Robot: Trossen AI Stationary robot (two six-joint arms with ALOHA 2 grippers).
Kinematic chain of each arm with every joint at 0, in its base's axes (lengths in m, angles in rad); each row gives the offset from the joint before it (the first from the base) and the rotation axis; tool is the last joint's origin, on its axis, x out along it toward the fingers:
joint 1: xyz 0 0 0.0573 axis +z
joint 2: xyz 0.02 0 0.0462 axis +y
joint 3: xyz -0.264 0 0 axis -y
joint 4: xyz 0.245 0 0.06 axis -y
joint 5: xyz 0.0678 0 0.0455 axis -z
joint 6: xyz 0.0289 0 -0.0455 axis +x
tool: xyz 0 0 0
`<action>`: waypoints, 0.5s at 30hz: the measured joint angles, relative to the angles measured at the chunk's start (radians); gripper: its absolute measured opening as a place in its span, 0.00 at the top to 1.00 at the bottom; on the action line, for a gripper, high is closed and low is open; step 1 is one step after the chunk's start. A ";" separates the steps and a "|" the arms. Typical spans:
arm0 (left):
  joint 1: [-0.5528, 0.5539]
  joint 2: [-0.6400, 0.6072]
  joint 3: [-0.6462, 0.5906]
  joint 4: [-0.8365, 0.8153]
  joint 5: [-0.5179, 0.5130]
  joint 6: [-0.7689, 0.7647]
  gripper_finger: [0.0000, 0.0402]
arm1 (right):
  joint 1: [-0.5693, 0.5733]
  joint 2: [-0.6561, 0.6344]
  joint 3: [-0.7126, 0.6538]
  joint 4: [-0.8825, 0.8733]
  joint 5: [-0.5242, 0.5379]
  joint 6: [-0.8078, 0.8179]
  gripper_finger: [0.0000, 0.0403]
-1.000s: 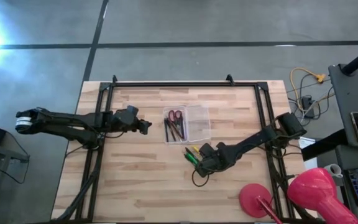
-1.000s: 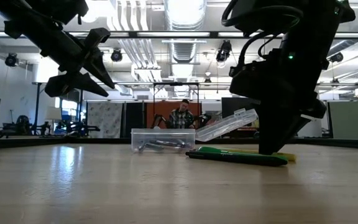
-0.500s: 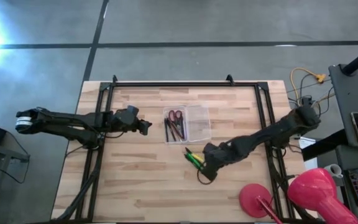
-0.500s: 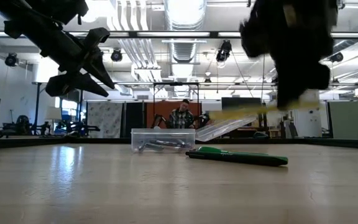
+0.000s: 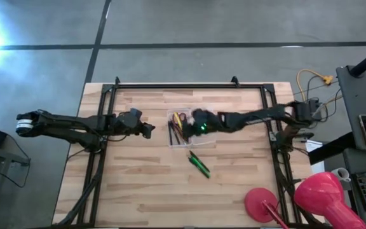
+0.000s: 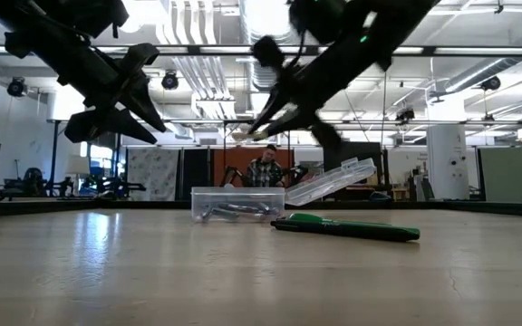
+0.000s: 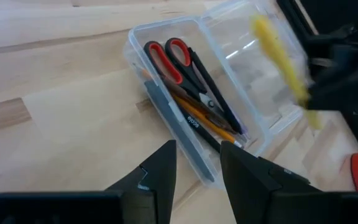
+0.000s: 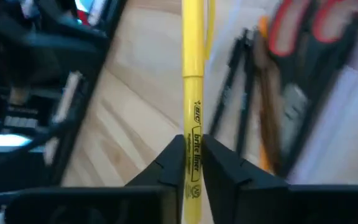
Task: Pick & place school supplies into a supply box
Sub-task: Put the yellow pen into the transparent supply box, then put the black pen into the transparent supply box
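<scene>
We note right gripper (image 8: 191,163) clenched on yellow pen (image 8: 192,74) above supply box (image 5: 203,135); left gripper (image 7: 194,163), beside box, released.

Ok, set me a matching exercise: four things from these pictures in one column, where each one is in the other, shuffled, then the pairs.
Things:
1. slim yellow plastic pen
2. red-handled metal scissors
3. green plastic marker
4. left pincer

Places:
A. lying on the wooden table, outside the box
B. lying inside the clear plastic supply box
C. waiting open, to one side of the box
D. clamped in the right pincer above the box

Pairs: 1-D, 2-B, 3-A, 4-C
</scene>
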 joint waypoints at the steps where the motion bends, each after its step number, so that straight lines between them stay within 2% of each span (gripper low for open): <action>1: 0.000 0.000 0.000 0.003 0.000 0.000 0.73 | -0.022 0.027 0.014 0.027 -0.032 0.004 0.90; 4: 0.000 0.000 0.001 0.002 0.000 -0.002 0.73 | -0.062 0.106 0.063 0.042 -0.143 0.028 0.80; 6: 0.000 0.000 0.001 0.000 0.000 -0.003 0.73 | -0.067 0.155 0.096 0.023 -0.170 0.021 0.74; 11: -0.008 0.000 0.006 0.000 0.023 -0.014 0.73 | -0.066 0.198 0.168 -0.074 -0.153 -0.031 0.63; 15: -0.048 0.000 0.009 0.027 0.056 0.003 0.73 | -0.043 0.140 0.198 -0.195 -0.110 -0.180 0.60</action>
